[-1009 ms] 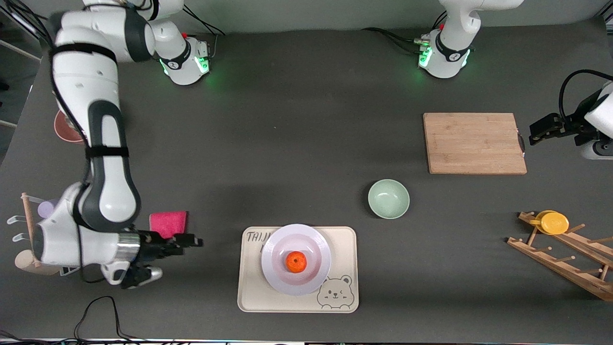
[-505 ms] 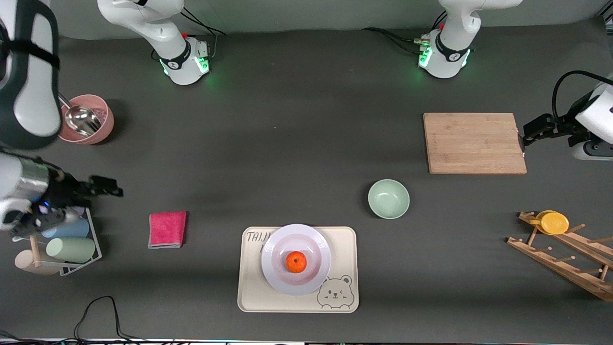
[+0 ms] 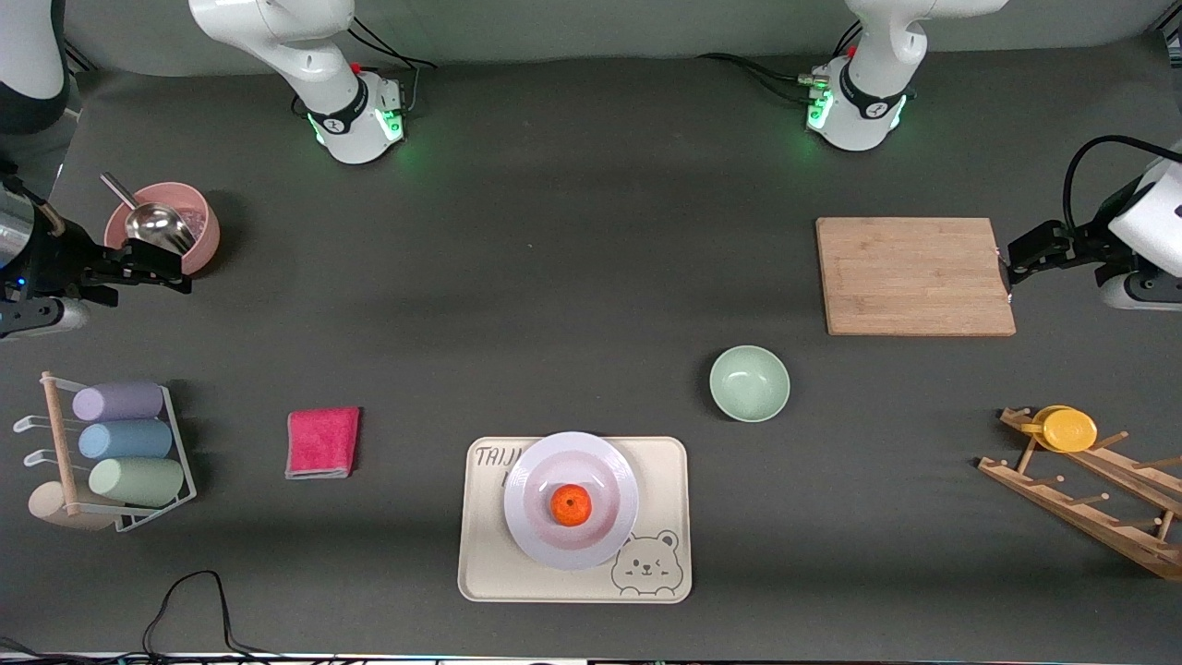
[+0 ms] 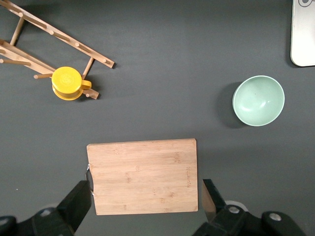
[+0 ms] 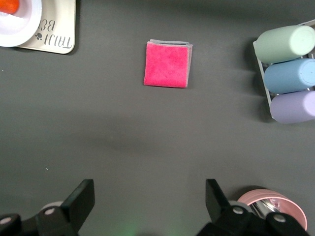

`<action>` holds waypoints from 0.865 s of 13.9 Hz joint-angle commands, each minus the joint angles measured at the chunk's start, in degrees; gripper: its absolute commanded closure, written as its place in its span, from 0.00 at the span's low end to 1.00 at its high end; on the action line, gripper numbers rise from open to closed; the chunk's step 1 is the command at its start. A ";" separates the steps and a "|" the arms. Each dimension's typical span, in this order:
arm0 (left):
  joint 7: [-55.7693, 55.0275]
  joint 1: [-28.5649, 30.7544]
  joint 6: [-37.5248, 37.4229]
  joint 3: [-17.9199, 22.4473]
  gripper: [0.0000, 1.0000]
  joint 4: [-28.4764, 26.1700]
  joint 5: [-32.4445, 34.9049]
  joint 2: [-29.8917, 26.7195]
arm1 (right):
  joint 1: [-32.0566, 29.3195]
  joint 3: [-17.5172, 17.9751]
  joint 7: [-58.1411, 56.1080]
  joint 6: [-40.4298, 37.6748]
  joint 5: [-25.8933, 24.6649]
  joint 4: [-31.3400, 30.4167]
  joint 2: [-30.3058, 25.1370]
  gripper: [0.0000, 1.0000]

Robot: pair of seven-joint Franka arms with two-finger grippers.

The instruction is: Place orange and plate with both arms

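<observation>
Now | left gripper (image 4: 145,204) jaws wide, empty; right gripper (image 5: 147,204) likewise

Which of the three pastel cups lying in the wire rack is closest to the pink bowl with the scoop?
The lavender cup. It lies at the rack's end farthest from the front camera, toward the pink bowl; the blue cup and green cup lie nearer the camera.

Right hand (image 3: 157,271) now beside pink bowl (image 3: 189,231)

The dark table (image 3: 572,277) carries cream tray (image 3: 480,554), green bowl (image 3: 749,383), cutting board (image 3: 914,275), pink cloth (image 3: 322,441).
</observation>
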 commanded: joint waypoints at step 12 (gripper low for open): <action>0.45 -0.07 -1.59 -0.45 0.00 2.91 -0.04 1.49 | -0.64 -0.02 2.10 -0.55 -2.49 -1.20 -0.84 0.00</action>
